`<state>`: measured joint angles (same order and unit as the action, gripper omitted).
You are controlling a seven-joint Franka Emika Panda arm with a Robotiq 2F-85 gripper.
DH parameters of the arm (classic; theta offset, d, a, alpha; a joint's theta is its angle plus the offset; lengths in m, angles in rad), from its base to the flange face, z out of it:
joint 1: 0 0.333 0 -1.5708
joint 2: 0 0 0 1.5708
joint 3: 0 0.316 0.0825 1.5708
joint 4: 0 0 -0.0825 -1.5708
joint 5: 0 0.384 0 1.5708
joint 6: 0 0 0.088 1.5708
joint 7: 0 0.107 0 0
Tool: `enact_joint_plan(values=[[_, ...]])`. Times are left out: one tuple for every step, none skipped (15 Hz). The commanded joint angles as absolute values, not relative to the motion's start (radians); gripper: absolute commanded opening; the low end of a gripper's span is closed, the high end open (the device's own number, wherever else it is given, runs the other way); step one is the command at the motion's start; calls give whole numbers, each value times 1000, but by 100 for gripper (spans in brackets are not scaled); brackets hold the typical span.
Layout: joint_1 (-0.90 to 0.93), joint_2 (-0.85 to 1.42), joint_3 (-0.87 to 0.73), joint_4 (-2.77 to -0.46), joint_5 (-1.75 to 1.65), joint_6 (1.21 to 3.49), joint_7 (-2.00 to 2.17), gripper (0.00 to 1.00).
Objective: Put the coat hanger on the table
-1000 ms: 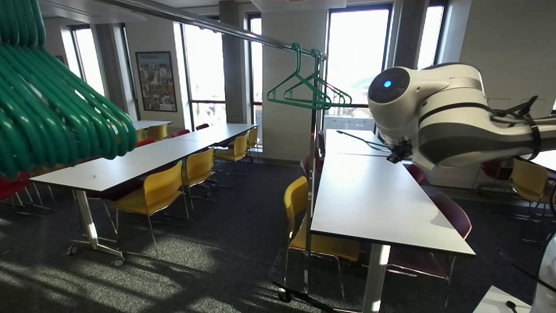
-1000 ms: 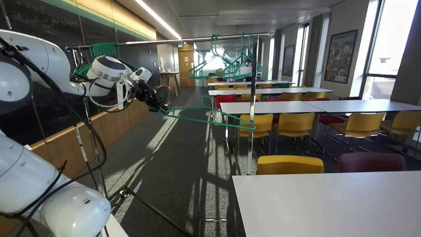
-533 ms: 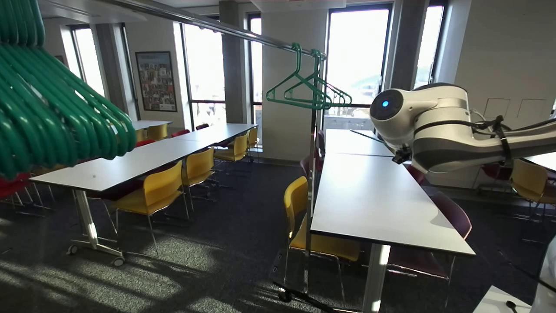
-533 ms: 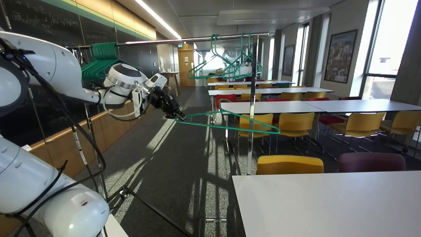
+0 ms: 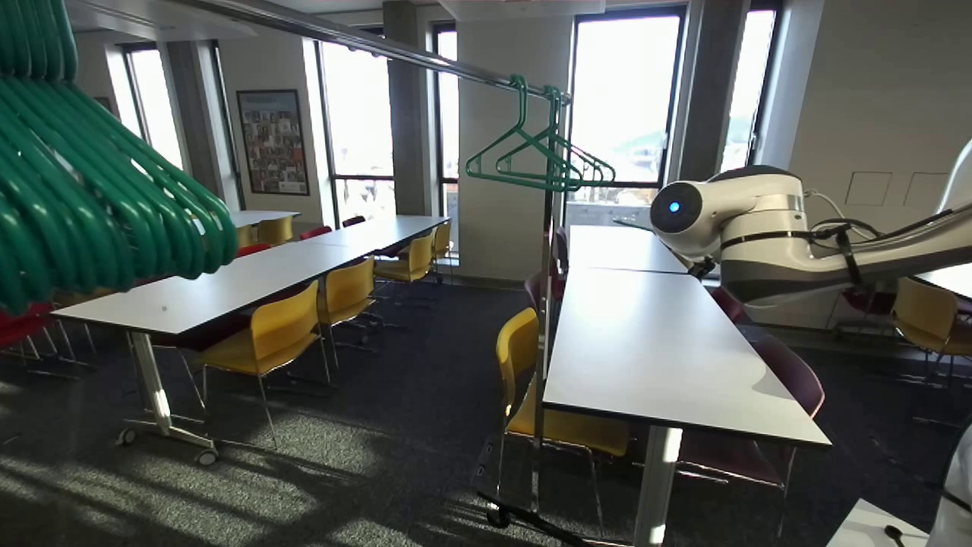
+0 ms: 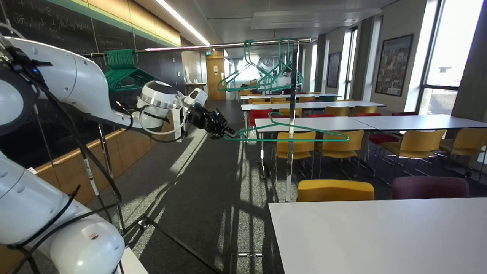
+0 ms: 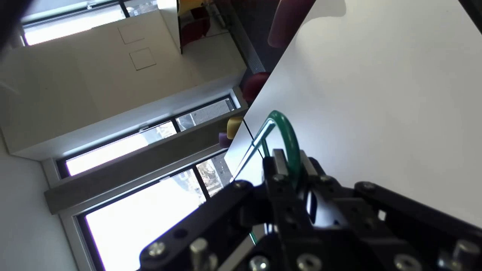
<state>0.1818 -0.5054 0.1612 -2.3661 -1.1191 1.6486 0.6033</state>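
Note:
My gripper [image 6: 231, 133] is shut on one end corner of a thin green coat hanger [image 6: 317, 140]. The hanger sticks out sideways in the air, its long bar near level and its hook up. In the wrist view the fingertips [image 7: 294, 161] pinch the green tube of the hanger [image 7: 290, 141]. The white tabletop [image 7: 376, 86] shows behind and below it. In an exterior view the gripper [image 5: 702, 267] is near the right edge of the white table [image 5: 653, 349], and only the hanger's tip [image 5: 632, 224] shows past the arm. The table [image 6: 380, 236] also fills the lower right here.
A metal clothes rack with a post [image 6: 292, 114] and top rail [image 5: 342, 34] stands beside the table. A few green hangers [image 5: 524, 178] hang at its end, a thick bunch [image 5: 99, 190] farther along. Yellow [image 5: 520, 349] and maroon chairs [image 5: 793, 372] flank the table.
The arm has moved toward the table with the hanger, rightward in an exterior view. The hanger's long bar has gone from slanting to near level. The arm's wrist is lower.

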Motion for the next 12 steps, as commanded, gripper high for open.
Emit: enact_joint_plan(values=[[163,-518,143,-2416,-1175,1660,561,2],[163,-516,138,-2426,-1179,1661,566,2],[162,-513,136,-2429,-1189,1668,582,2],[162,-510,135,-2429,-1200,1670,597,2],[174,-499,139,-2415,-1154,1649,593,2],[174,-496,139,-2416,-1152,1649,593,9],[174,-493,139,-2416,-1151,1649,593,9],[175,-491,139,-2416,-1151,1649,593,9],[175,-489,140,-2416,-1151,1649,593,9],[175,-488,140,-2416,-1151,1649,593,9],[175,-488,140,-2416,-1151,1649,593,9],[175,-488,140,-2416,-1151,1649,593,9]])
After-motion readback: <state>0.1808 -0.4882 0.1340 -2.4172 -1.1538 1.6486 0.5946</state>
